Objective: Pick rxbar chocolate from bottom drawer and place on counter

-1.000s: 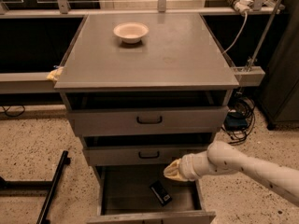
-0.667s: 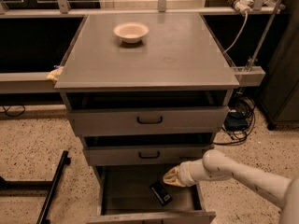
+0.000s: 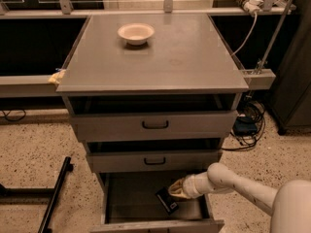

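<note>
Speckled pale floor (image 3: 34, 154) around grey metal three-drawer cabinet (image 3: 194, 125); smooth, slightly glossy grey table (image 3: 180, 57) on top carries round white bowl (image 3: 136, 33), upper centre-left of frame. Bottom drawer (image 3: 131, 198), lower centre, open, holds rxbar chocolate (image 3: 166, 201): flat black rectangle, long axis diagonal, upper left to lower right. Cream gripper (image 3: 175, 191) on white arm (image 3: 243, 188) from lower right, just at bar's upper right edge; apart or together cannot tell

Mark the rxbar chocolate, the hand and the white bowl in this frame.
rxbar chocolate (image 3: 167, 201), camera view: middle of its dark wrapper.
hand (image 3: 175, 190), camera view: its tip, inside the open bottom drawer (image 3: 127, 198).
white bowl (image 3: 136, 39), camera view: its front wall.
</note>
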`<state>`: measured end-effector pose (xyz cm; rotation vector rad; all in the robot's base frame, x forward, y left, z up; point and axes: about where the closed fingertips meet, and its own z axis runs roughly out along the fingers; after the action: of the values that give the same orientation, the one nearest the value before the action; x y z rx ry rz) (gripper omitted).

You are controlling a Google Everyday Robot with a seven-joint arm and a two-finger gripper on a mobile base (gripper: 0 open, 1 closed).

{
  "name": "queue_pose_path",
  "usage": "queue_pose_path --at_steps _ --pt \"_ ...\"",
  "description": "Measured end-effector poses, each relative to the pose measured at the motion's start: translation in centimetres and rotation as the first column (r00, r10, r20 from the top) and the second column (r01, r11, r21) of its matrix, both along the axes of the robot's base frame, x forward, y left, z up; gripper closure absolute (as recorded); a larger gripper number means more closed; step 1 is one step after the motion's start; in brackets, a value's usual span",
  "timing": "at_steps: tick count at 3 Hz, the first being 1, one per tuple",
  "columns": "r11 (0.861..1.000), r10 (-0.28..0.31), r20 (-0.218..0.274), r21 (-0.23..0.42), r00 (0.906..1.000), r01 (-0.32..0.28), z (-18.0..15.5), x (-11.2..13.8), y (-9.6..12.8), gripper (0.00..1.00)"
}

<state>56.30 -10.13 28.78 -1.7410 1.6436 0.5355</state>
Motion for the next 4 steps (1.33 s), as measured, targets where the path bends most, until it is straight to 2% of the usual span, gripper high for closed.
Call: queue_pose_path --at_steps 2,3,4 --pt "0.997 -0.071 0.015 -0.002 0.9974 0.071 -6.1 -0.4 -2.1 1.00" --pt "0.995 -0.100 0.033 0.026 0.9944 0.100 -8.4 0.0 -1.9 1.00" --pt "0.993 -0.113 0.036 0.050 0.9930 0.111 -9.9 0.4 -1.3 0.92"
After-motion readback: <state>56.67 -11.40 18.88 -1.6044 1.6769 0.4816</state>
